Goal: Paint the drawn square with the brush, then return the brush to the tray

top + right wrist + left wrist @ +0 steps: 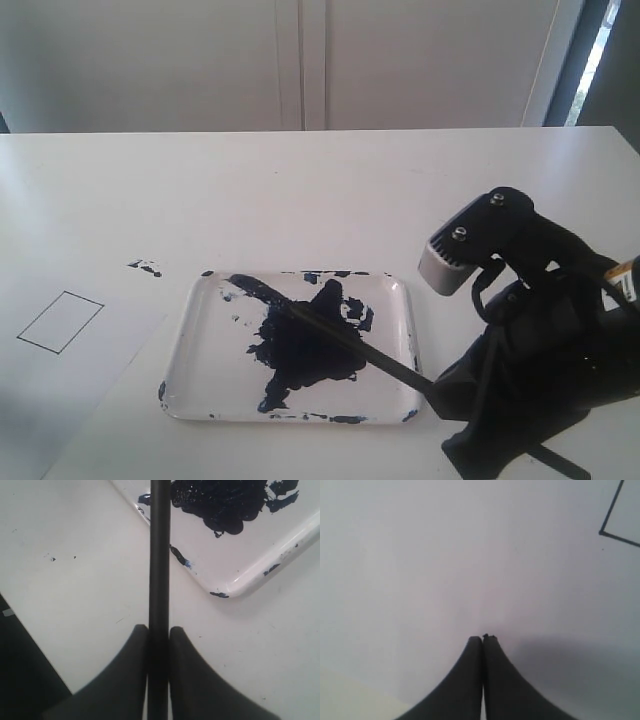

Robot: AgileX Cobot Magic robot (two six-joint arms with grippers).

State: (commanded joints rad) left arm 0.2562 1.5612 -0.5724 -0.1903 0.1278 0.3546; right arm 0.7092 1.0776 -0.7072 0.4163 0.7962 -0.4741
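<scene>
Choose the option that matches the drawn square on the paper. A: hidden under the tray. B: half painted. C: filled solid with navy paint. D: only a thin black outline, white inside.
D: the drawn square shows just a thin outline with bare white paper inside, while the brush reaches across the tray, clamped in the right gripper.

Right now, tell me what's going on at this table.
The right arm has its jaws shut on the brush, whose shaft reaches across the tray over the navy paint blot. The drawn square on the paper is only an outline, not yet painted. The left arm's jaws are shut and empty above that paper.
</scene>
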